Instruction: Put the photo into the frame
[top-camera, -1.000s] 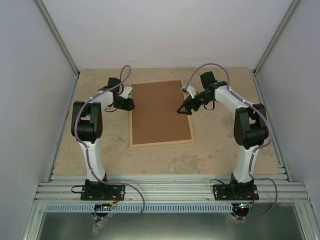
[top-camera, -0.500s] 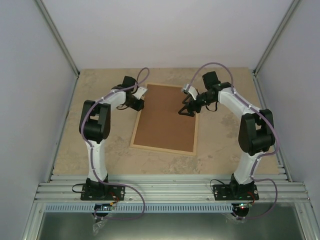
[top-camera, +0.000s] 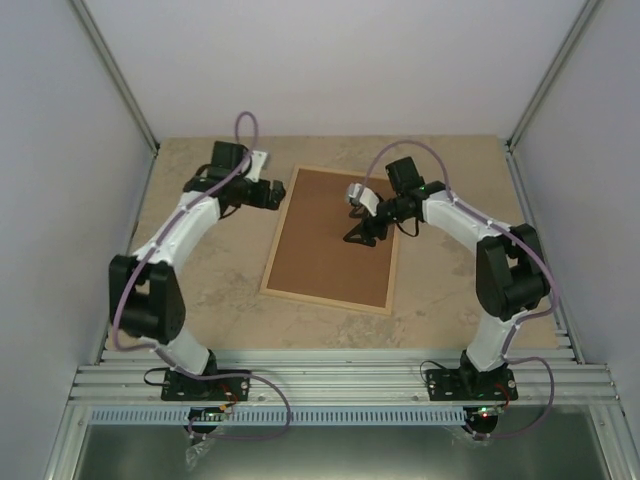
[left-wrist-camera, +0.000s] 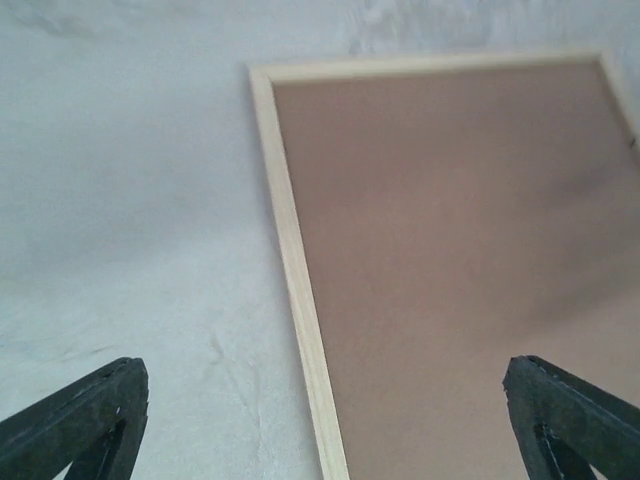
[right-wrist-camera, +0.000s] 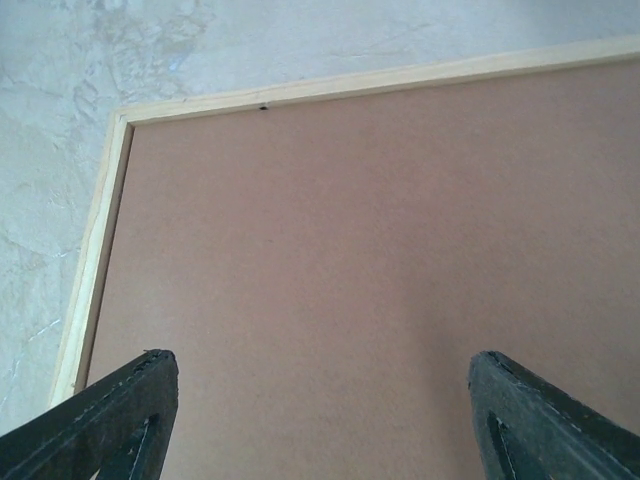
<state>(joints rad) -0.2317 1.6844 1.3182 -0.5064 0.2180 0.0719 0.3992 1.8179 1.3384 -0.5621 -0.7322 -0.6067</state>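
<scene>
Beige marbled tabletop (top-camera: 430, 300), frame (top-camera: 279, 232) lying flat mid-table, slightly skewed, w/ brown backing board (top-camera: 325, 255) filling it. L gripper (top-camera: 274, 194) just left of frame's far-left corner, jaws wide, nothing btwn them. R gripper (top-camera: 360, 238) over board's far half, inside frame's right edge, jaws wide too, empty.

Pale wood frame (top-camera: 279, 230); plain brown backing board (top-camera: 325, 250); beige marbled table (top-camera: 430, 300); black fingers (left-wrist-camera: 90, 415); white arms (top-camera: 185, 225), black joints.

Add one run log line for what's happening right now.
left arm: jaws open, beside frame | right arm: jaws open, over backing board | photo: not visible
</scene>
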